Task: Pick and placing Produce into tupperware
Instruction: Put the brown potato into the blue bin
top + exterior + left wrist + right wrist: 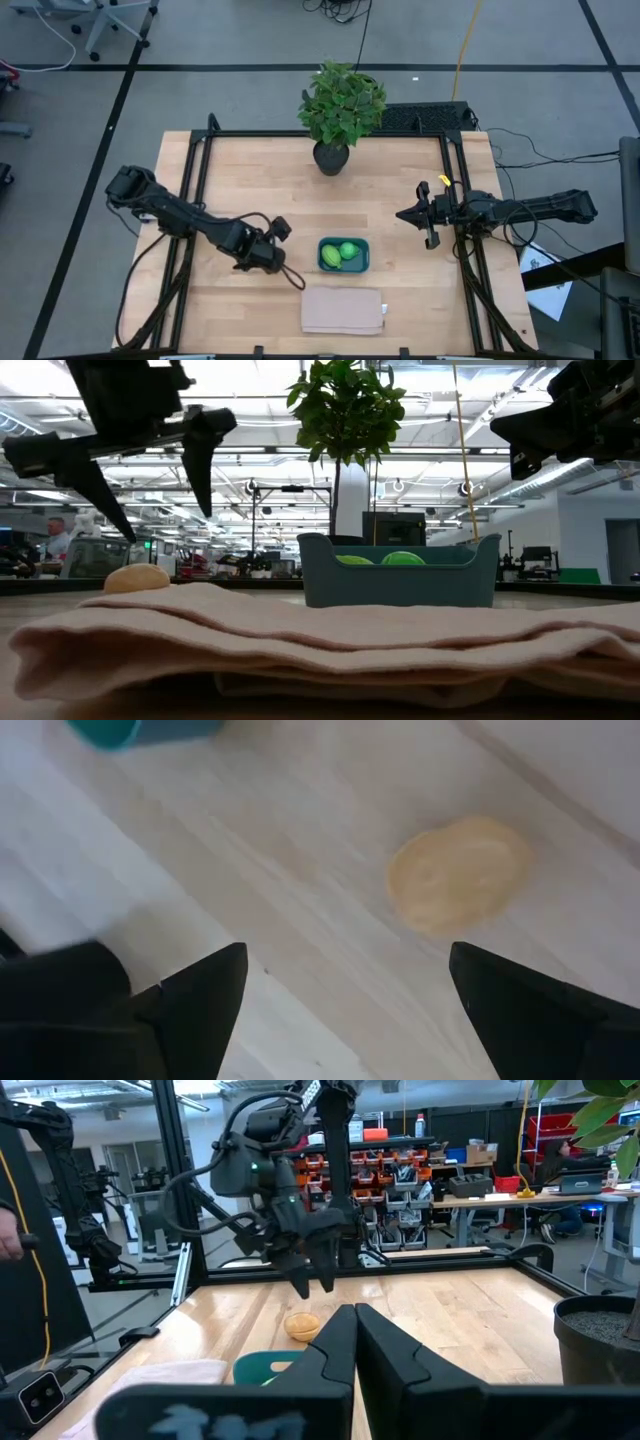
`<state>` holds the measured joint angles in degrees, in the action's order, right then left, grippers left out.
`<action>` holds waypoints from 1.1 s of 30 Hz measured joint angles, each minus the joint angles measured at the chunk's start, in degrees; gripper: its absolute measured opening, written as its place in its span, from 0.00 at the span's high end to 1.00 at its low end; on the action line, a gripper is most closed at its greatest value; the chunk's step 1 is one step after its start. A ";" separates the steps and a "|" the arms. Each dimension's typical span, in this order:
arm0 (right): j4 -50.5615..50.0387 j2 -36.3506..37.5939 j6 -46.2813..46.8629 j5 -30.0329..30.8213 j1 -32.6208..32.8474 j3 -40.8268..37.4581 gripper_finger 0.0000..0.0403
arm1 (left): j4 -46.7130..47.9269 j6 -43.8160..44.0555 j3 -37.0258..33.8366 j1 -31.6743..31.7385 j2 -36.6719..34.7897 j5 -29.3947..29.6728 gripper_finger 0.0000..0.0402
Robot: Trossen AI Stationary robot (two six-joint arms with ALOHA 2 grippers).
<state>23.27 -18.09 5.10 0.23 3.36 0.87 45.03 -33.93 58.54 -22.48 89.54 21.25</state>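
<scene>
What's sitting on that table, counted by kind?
Green fruits in the teal tub: 2, one oblong, one round
Tan egg-like piece: 1, on the wood under the open left pincer
Tub: 1
Cloth: 1
Potted plant: 1
Total: 6

Two fruits (341, 253) in tupperware (362, 262), cloth (341, 309) in front, plant (340, 108) behind

Overhead looks straight down on my table (400, 200); low camera peers level across it; my wrist cameras sit close; all share the tupperware (343, 254).
</scene>
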 joint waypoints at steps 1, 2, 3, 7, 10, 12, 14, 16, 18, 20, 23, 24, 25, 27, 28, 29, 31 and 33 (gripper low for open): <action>0.00 0.00 0.00 0.00 0.01 0.02 1.00 | 0.00 -1.05 0.00 -0.30 0.00 0.05 0.12; 0.00 0.00 0.00 0.00 0.01 0.02 1.00 | 0.00 -1.84 0.00 -0.65 0.00 0.07 0.12; 0.00 0.00 0.00 0.00 0.02 0.01 1.00 | 0.01 -2.49 0.01 -1.02 0.00 0.07 0.12; 0.00 0.00 0.00 0.00 0.02 0.00 1.00 | 0.46 -3.09 0.00 -2.53 0.00 0.05 0.12; 0.01 0.00 0.00 0.00 0.01 0.02 1.00 | 1.93 -3.11 0.00 -4.06 0.00 0.00 0.12; 0.02 0.00 0.00 0.01 0.00 0.01 1.00 | 2.71 -2.16 0.00 -4.73 0.28 0.18 0.12; 0.02 0.00 0.00 0.02 0.02 0.02 1.00 | 2.24 1.73 0.00 -5.20 0.48 3.39 0.12; 0.02 0.00 0.00 0.00 0.00 0.02 1.00 | 0.94 8.40 0.02 -5.53 0.42 8.96 0.12; 0.02 0.00 0.00 0.02 0.00 0.02 1.00 | 1.46 16.01 0.04 -5.43 0.42 11.63 0.12; 0.02 0.00 0.00 0.02 0.01 0.02 1.00 | 2.18 22.84 0.04 -4.83 0.42 10.06 0.12; 0.02 0.00 -0.08 0.02 0.00 0.02 1.00 | 2.45 32.06 0.04 -3.33 0.42 3.62 0.12; 0.02 0.00 -0.20 0.02 0.01 0.02 1.00 | 2.38 35.38 0.04 -2.74 0.42 2.15 0.12; 0.03 0.00 -0.19 0.02 0.00 0.00 1.00 | 2.22 38.41 0.04 -2.14 0.42 0.68 0.12; 0.02 0.00 0.08 0.00 0.00 0.02 1.00 | 2.34 43.83 0.04 -1.02 0.42 -1.83 0.12; 0.02 0.00 0.13 0.02 0.00 0.01 1.00 | 2.44 46.24 0.04 -0.58 0.42 -2.65 0.12; 0.04 0.00 0.17 0.02 0.00 0.00 1.00 | 2.45 48.58 0.04 -0.19 0.41 -3.24 0.12; 0.02 0.00 0.20 0.01 0.00 0.02 1.00 | 2.54 52.76 0.04 0.46 0.39 -4.19 0.12; 0.03 0.00 0.20 0.00 0.01 0.02 1.00 | 2.41 56.99 0.04 1.02 0.39 -6.03 0.12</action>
<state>23.30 -18.08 5.30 0.23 3.37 0.89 47.44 23.06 58.59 -21.45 89.93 15.22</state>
